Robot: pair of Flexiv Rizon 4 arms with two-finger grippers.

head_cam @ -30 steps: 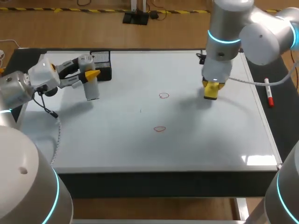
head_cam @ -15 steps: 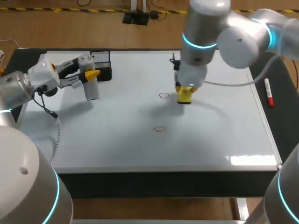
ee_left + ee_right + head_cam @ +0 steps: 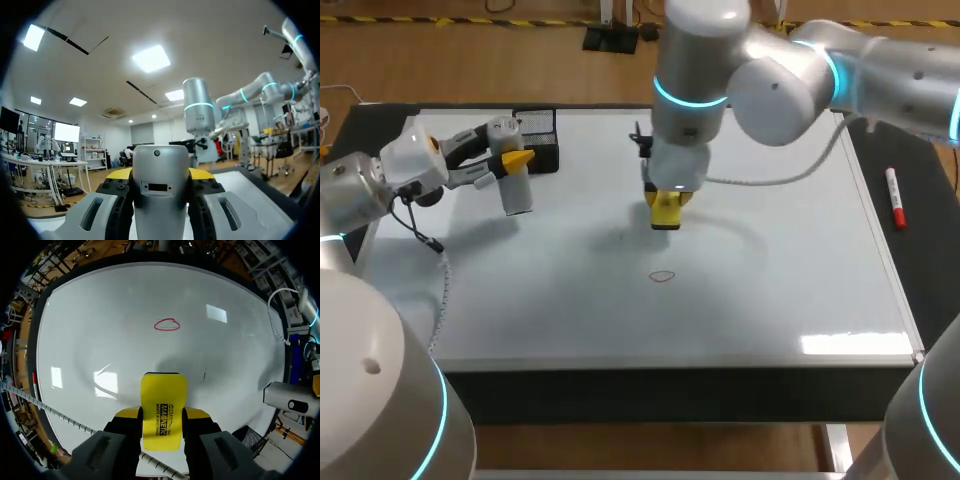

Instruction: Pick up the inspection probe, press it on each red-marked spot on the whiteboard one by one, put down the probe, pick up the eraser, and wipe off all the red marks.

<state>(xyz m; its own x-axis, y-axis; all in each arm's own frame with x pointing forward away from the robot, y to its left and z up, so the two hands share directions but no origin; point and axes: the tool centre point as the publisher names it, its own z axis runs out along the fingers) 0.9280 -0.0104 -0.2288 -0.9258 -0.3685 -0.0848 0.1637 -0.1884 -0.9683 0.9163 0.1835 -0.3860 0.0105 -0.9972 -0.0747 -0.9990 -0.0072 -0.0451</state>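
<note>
Eraser in right claw points down at whiteboard; left claw grips probe.

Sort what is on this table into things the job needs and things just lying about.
Job in hand:
- whiteboard
- red mark
- inspection probe, held in the left gripper
- yellow eraser, held in the right gripper

Lying about:
- black mesh holder, at the whiteboard's far left corner
- red marker, on the dark strip beside the whiteboard's right edge

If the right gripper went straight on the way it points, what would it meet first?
The eraser in the right gripper would meet bare whiteboard, apparently clear of the red mark; depth unclear.
</note>
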